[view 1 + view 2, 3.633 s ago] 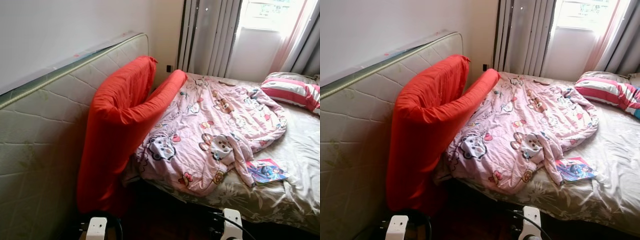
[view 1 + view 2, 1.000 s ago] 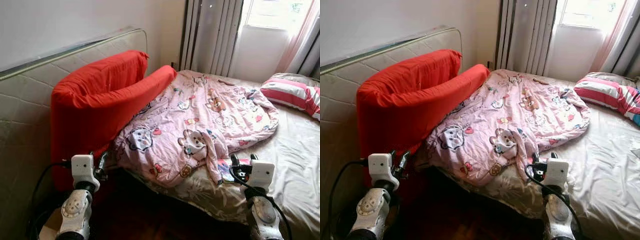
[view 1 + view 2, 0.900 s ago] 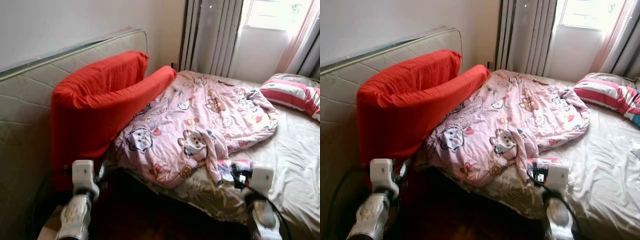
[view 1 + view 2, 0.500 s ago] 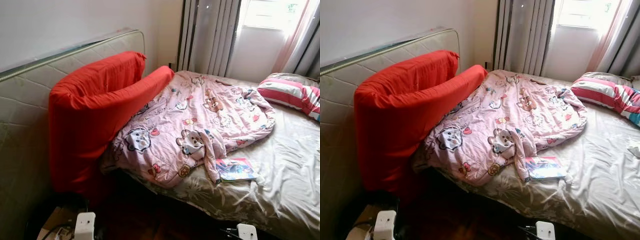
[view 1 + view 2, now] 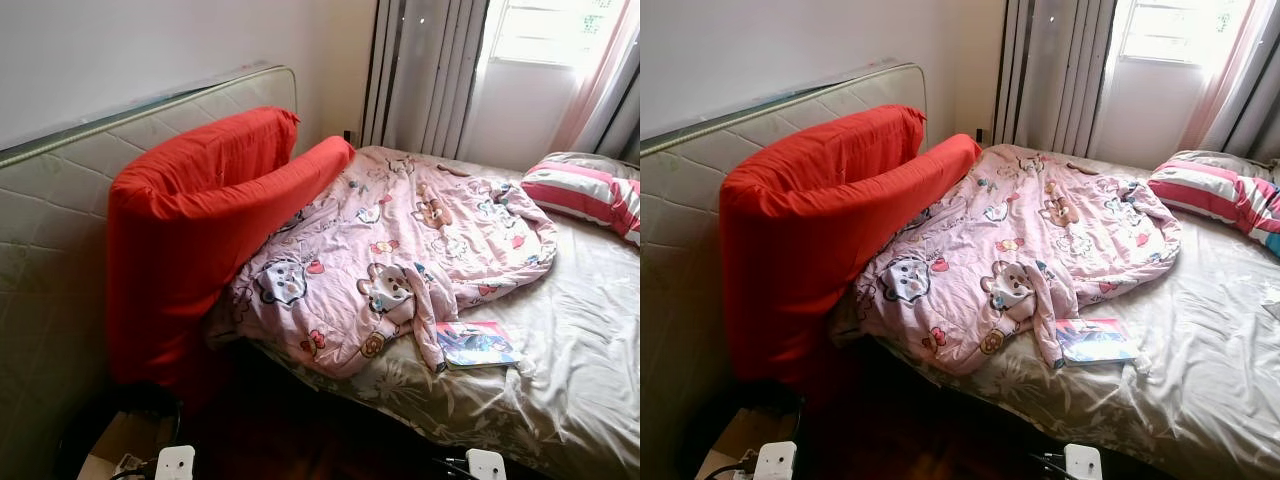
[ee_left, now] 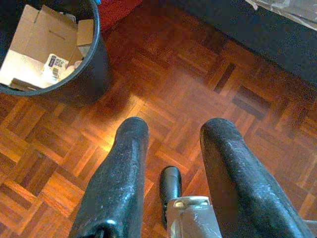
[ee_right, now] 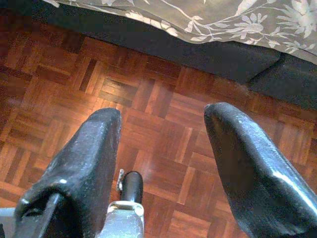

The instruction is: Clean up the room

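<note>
1. While both arms hang low over the brown parquet floor (image 6: 188, 94), the left gripper (image 6: 171, 136) has its 2 black fingers spread, empty, near a black bin holding cardboard scraps (image 6: 52, 47).
2. The right gripper (image 7: 161, 124) is spread wide too, empty, beside the bed's floral grey sheet (image 7: 237, 20).
3. A blue picture book (image 5: 477, 343) lies on the bed, touching the rumpled pink cartoon-print quilt (image 5: 400, 250).
</note>
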